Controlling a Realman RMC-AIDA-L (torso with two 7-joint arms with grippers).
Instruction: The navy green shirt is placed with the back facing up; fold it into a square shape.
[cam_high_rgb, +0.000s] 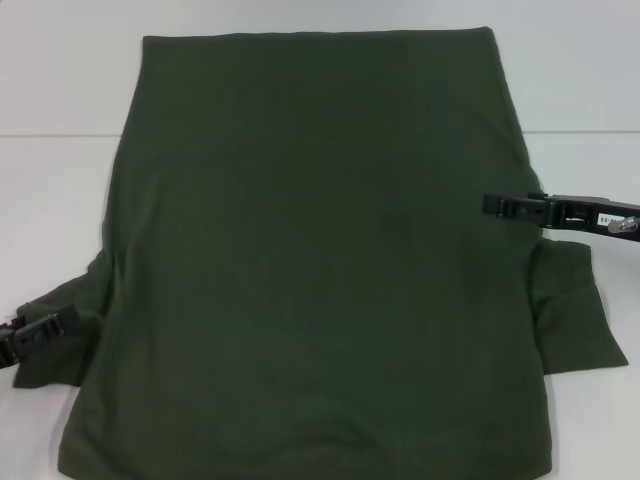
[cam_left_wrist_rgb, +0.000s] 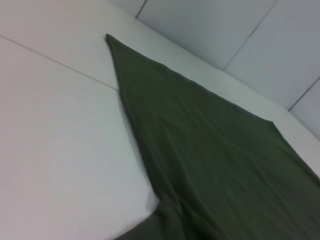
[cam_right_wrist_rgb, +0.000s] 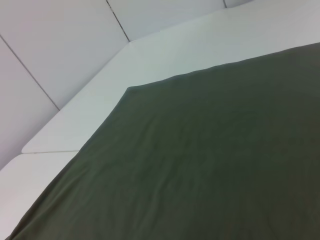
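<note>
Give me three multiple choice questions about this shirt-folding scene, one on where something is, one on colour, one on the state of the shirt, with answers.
1. Where is the right gripper?
A. At the shirt's right edge, above the sleeve
B. Over the shirt's middle
C. Beyond the shirt's far hem

2. What colour is the shirt?
A. Bright red
B. Dark olive green
C. White

3. How does the shirt lie?
A. Rolled into a tube
B. Spread flat on the table, sleeves out
C. Folded into a small square

Answers: 1 A, its black tip meets that edge; the left gripper is at the left sleeve. 2 B, one plain green. 3 B, both sleeves stick out.
</note>
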